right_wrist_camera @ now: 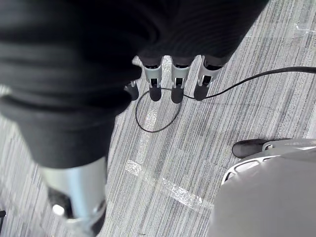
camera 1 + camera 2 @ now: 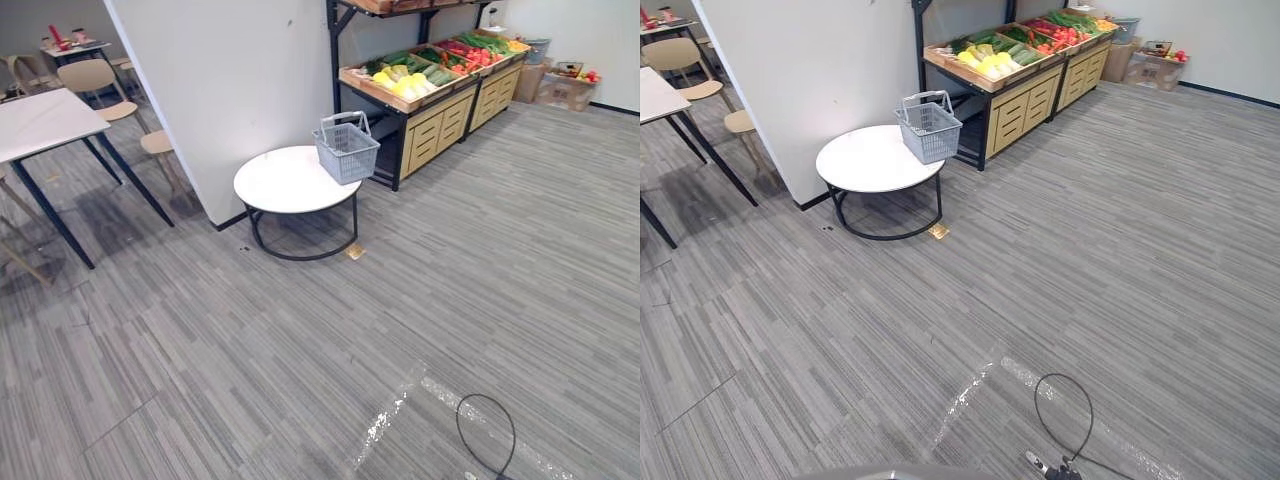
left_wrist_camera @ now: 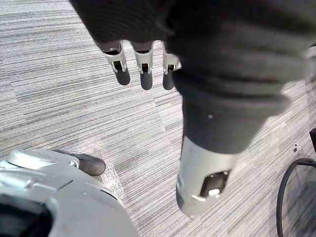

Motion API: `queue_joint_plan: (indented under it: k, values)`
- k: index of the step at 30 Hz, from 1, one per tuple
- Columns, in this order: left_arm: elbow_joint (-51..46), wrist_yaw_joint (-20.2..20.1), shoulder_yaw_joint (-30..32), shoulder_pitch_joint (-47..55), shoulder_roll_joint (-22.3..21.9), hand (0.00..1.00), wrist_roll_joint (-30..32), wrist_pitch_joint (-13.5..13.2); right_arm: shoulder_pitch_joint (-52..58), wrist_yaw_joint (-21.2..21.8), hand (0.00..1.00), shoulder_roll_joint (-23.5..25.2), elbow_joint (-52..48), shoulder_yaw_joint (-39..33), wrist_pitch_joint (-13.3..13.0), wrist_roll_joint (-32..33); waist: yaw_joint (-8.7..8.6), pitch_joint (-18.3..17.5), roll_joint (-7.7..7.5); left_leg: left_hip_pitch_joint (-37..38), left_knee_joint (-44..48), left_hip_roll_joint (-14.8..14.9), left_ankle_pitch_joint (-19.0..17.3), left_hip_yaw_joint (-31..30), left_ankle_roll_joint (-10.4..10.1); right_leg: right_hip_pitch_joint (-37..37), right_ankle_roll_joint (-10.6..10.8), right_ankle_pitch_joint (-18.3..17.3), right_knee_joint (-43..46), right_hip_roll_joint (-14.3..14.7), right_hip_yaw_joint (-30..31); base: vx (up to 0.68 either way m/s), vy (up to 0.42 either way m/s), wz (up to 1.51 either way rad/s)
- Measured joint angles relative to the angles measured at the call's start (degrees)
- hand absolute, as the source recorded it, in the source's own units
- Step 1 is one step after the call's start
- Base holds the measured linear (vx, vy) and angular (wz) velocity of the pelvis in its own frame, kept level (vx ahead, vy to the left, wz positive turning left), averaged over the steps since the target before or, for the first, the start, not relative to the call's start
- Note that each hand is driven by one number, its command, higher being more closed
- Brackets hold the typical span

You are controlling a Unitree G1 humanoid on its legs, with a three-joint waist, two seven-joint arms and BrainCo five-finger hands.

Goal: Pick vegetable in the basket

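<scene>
Seeing the basket [image 2: 346, 148] far ahead of both hands, on the round white counter [image 2: 280, 190], at the rim that faces the vegetable shelf [image 2: 430, 128]. Mouth up, both handles raised, looks empty.
Eng: Hand state?
Me: Left hand [image 3: 144, 69] hangs over the floor [image 2: 400, 300], fingers straight and relaxed, nothing in it. Right hand [image 1: 177, 81] is the same, empty.
Eng: Which arm is nearer?
Me: Neither is in reach, so my call is to walk first. The basket sits roughly dead ahead, between the two hands. The produce lies beyond it, off toward the right hand's side. I'd judge right arm for picking, left for the basket.
Eng: Axes?
Me: The crates run in a line away from the hands, slanting ahead-right. Yellow vegetables [image 2: 400, 85] are nearest, green ones [image 2: 437, 72] next, red ones [image 2: 470, 52] farther on. The basket sits skewed, one corner toward me. I can't tell which side is the long one from here. Single vegetables are too small to read how they lie.
</scene>
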Motion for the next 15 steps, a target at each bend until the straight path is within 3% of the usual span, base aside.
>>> queue_joint_plan:
  k: [15]
  values:
    - [0.2, 4.7, -0.9, -0.2, 0.3, 0.00, 0.0, -0.3, -1.4, 0.2, 0.00, 0.4, 0.0, 1.3, -1.2, 1.1, -0.01, 0.6, -0.83, -0.2, 0.0, -0.1, -0.1, -1.2, -0.2, 0.1, 0.1, -0.5, 0.1, -0.2, -1.2, -0.03, 0.004, 0.03]
